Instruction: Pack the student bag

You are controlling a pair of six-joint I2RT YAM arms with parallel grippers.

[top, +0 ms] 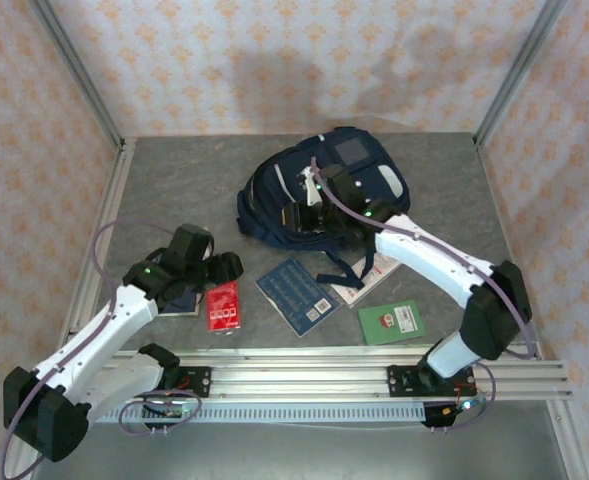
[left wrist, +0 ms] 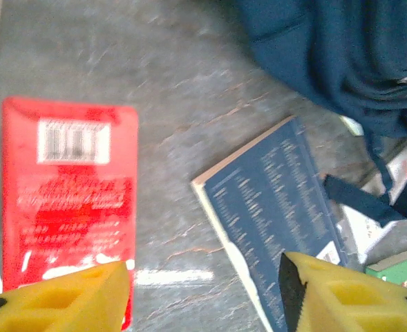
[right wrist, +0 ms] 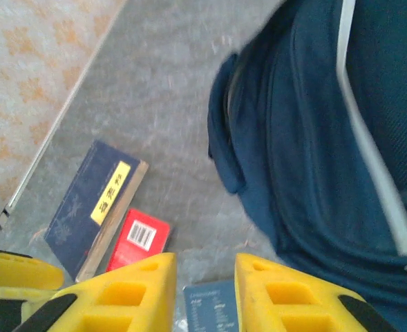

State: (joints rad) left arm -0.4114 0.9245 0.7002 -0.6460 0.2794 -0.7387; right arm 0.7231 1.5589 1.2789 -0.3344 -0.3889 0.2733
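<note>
Grey table (top: 174,190), patterned walls (top: 274,60); bag (top: 274,190) behind red book (top: 223,305), blue book (top: 294,295), green book (top: 392,322). Left gripper (left wrist: 203,270) released wide; right gripper (right wrist: 204,266) slightly parted, empty.

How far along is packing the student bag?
Nothing looks packed: the red book, blue book, green book, white book and yellow-labelled book all lie on the table. In hand: left pincer open above the red book, right pincer open by the student bag. All books are left to pack.
</note>
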